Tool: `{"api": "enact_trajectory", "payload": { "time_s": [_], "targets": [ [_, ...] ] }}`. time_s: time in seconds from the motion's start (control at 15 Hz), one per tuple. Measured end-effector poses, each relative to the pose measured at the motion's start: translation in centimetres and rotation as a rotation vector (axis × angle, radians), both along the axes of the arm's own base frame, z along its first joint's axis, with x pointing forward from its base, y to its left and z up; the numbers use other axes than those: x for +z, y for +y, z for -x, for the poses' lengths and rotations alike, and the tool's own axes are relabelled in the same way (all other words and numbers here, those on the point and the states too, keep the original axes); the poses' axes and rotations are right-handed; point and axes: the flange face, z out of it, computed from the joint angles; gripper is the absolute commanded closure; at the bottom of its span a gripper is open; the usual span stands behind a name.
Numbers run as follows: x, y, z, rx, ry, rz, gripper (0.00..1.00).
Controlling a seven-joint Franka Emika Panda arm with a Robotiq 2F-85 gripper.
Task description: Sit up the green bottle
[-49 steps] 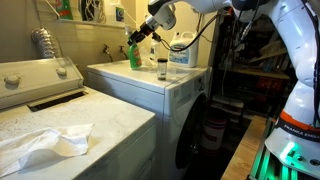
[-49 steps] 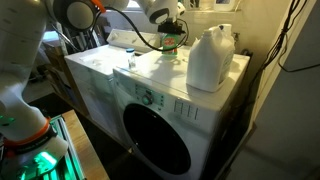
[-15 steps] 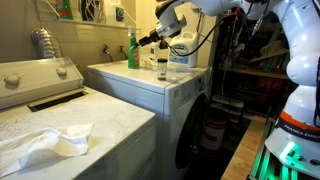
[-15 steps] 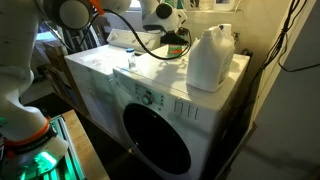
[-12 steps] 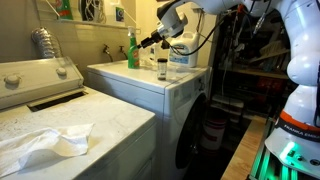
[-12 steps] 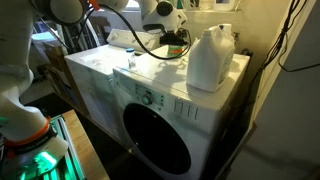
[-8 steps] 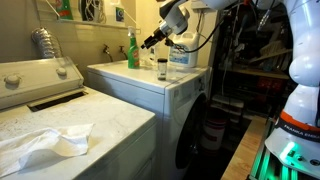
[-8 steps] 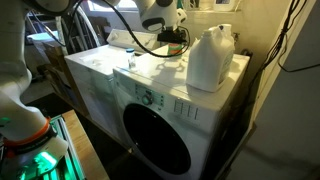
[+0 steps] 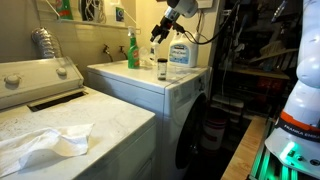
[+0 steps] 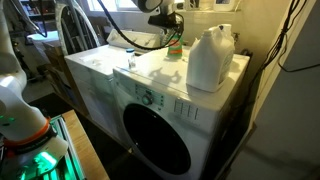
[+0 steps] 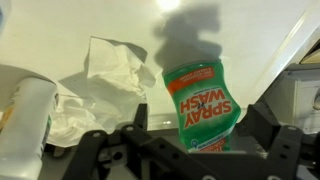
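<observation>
Treat the task as all but done: on the washer (image 9: 125, 75) top, note the green bottle (image 9: 132, 52) standing upright and free, the gripper (image 9: 154, 36) hanging clear above it, jaws apart and empty, with only withdrawal judged left.

In both exterior views we see a white front-loading washer (image 10: 105, 68); its round door (image 10: 155, 138) is shut. On its top stand a large white jug with a blue label (image 9: 180, 52) and, apart from it, a small clear jar with a dark lid (image 9: 162, 68). Beside the washer, a top-loading machine (image 9: 110, 118) bears a crumpled white cloth (image 9: 45, 143). In the wrist view we note crumpled white paper (image 11: 105, 80) lying on the white surface.
</observation>
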Motion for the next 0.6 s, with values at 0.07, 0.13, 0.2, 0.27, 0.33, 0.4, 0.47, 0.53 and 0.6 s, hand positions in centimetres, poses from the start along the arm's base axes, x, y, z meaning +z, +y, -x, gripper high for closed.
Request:
{"api": "enact_trajectory", "payload": {
  "time_s": [0.07,0.13,0.2,0.27,0.33,0.4,0.47,0.53,0.6],
  "targets": [
    [0.7,-0.1,0.6,-0.035,0.04,0.005,0.0],
    [1.3,-0.2,1.2,-0.068,0.084,0.005,0.0],
    [1.8,-0.4,1.9,-0.097,0.131,-0.009,0.0],
    [2.2,-0.7,2.7,-0.123,0.178,-0.027,0.0],
    [2.5,-0.9,3.4,-0.145,0.226,-0.043,0.0],
    [2.6,-1.0,4.2,-0.164,0.278,-0.057,0.0],
    [2.5,-1.0,4.9,-0.184,0.329,-0.069,0.0],
    [2.2,-1.1,5.7,-0.212,0.375,-0.073,0.0],
    [1.8,-1.2,6.5,-0.245,0.416,-0.068,0.0]
  ]
}}
